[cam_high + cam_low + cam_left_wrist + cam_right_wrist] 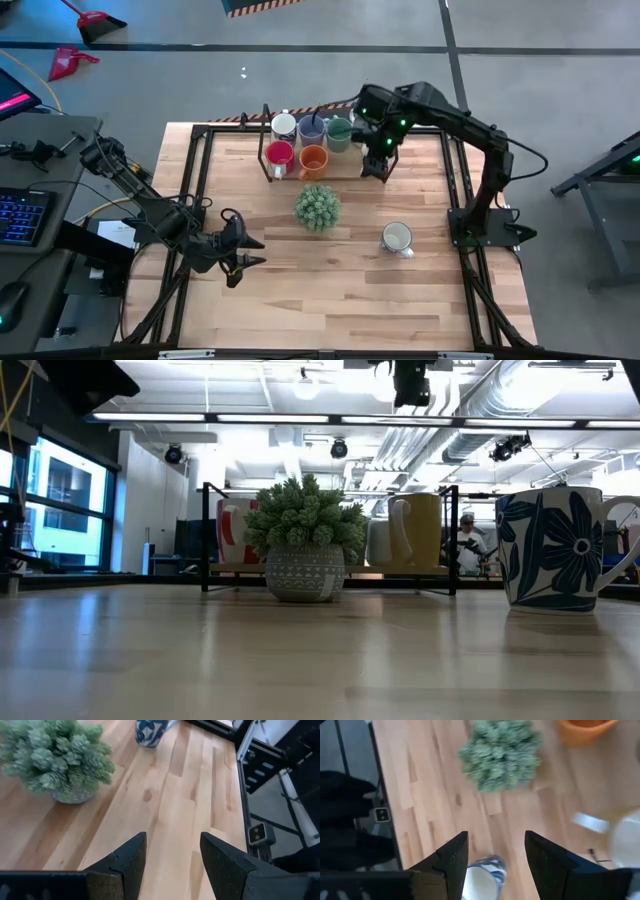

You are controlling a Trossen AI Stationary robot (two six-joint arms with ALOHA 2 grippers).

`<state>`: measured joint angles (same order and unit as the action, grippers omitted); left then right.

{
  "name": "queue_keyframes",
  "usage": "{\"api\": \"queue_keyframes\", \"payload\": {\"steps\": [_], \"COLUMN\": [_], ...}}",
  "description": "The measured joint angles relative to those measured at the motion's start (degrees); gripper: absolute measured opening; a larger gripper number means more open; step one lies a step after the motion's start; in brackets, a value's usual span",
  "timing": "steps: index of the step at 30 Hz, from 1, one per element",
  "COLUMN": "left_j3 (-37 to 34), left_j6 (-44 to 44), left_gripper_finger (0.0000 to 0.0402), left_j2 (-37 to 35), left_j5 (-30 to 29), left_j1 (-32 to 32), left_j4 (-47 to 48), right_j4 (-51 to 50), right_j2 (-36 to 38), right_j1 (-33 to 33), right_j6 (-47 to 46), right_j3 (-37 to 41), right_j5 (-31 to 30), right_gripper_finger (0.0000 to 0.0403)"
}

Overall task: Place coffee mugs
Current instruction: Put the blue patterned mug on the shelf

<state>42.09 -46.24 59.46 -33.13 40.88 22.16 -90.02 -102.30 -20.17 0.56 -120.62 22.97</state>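
Several coffee mugs stand in a dark rack (264, 150) at the table's far side: a white one (284, 125), a pale blue one (312, 128), a green one (339, 130), a red one (280, 155) and an orange one (314, 158). A white mug with blue flowers (397, 238) stands alone, upright on its base, right of the middle. My right gripper (378, 162) hangs open above the rack's right end, pointing down, empty (496, 837). My left gripper (240, 262) waits open near the left edge, empty (172, 840).
A spiky green plant in a patterned pot (318, 207) stands mid-table between the rack and the flowered mug (555, 545). A pale blurred thing (625, 840) shows beside my right gripper. Bare wood lies toward the near edge. Dark frame rails (470, 200) run along the table's sides.
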Motion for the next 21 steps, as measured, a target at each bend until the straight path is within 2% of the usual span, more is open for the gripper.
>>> {"api": "queue_keyframes", "payload": {"steps": [7, 10, 12, 18, 21], "left_j3": [0.0, 0.0, 0.0, 0.0, 0.0], "left_j6": [3.9, 5.0, 5.4, 5.4, 5.5], "left_gripper_finger": [0.0174, 0.0174, 0.0174, 0.0174, 0.0174], "left_j2": [0.0, 0.0, 0.0, 0.0, 0.0], "left_j5": [2.5, 4.5, 5.1, 5.2, 5.2], "left_j1": [0.0, 0.0, 0.0, 0.0, 0.0], "left_j4": [0.6, 0.6, 0.7, 0.7, 0.7], "right_j4": [0.0, 0.1, 0.0, 0.0, 0.0], "right_j2": [0.0, 0.2, 0.8, 2.3, 2.6], "right_j1": [7.4, 10.0, 12.0, 20.0, 23.6], "right_j6": [-4.6, -14.5, -17.6, -26.7, -31.5], "right_j3": [1.7, 4.3, 7.1, 19.6, 24.5], "right_j5": [0.4, -6.9, -11.4, -18.1, -18.4], "right_gripper_finger": [0.0171, 0.0171, 0.0171, 0.0171, 0.0171]}}
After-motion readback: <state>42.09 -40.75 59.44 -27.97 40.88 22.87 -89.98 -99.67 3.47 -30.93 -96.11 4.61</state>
